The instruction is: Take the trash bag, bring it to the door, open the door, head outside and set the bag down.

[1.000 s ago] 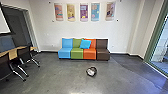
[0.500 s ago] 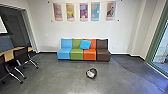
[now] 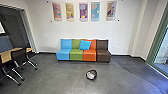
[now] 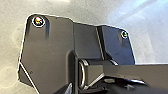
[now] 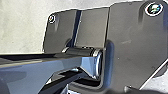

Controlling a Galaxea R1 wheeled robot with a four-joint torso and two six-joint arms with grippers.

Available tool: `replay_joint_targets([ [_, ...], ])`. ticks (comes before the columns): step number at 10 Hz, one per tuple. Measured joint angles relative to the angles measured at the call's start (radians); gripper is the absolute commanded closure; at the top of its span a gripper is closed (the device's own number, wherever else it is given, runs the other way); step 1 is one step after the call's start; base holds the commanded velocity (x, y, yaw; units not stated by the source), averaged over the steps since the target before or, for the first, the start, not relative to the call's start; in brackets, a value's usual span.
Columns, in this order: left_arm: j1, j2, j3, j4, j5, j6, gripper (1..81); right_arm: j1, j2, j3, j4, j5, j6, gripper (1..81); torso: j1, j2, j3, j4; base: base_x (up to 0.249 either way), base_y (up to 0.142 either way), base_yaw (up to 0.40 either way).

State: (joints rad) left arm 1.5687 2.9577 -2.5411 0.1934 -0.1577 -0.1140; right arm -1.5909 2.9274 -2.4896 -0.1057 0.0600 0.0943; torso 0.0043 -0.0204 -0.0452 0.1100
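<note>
Rounded black-and-white bag [image 3: 91, 74], smooth floor [image 3: 57, 77]

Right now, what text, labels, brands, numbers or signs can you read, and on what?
None readable.
Wall posters: printed shapes, too blurred to tell whether any are words.
Trash bag on the floor: no legible label.
Coloured seats and blue cushion: no lettering I can make out.

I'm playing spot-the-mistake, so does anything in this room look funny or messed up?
The blue pillow leans crooked where the green seat meets the orange seat, and the trash bag sits out on the floor, an odd spot for trash.
</note>
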Motion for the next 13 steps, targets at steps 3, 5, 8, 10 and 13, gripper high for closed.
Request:
replay_joint_targets([
  [3, 0.000, 0.000, 0.000, 0.000, 0.000, 0.000, 1.0, -0.002, 0.001, 0.000, 0.000, 0.000, 0.001, 1.0, 0.000, 0.000, 0.000, 0.000, 0.153, 0.000, 0.000],
  [5, -0.002, 0.000, 0.000, 0.000, 0.000, 0.000, 1.0, -0.002, 0.001, 0.000, 0.000, 0.000, 0.001, 1.0, 0.000, 0.000, 0.000, 0.000, 0.160, 0.000, 0.000],
  [8, -0.002, 0.000, 0.000, 0.000, 0.000, 0.000, 1.0, -0.002, 0.001, 0.000, 0.000, 0.000, 0.001, 1.0, 0.000, 0.000, 0.000, 0.000, 0.160, 0.000, 0.000],
  [10, -0.002, 0.000, 0.000, 0.000, 0.000, 0.000, 1.0, -0.002, 0.001, 0.000, 0.000, 0.000, 0.001, 1.0, 0.000, 0.000, 0.000, 0.000, 0.157, 0.000, 0.000],
  [13, -0.002, 0.000, 0.000, 0.000, 0.000, 0.000, 1.0, -0.003, 0.001, 0.000, 0.001, 0.001, 0.000, 1.0, 0.000, 0.000, 0.000, 0.000, 0.135, 0.000, 0.000],
])
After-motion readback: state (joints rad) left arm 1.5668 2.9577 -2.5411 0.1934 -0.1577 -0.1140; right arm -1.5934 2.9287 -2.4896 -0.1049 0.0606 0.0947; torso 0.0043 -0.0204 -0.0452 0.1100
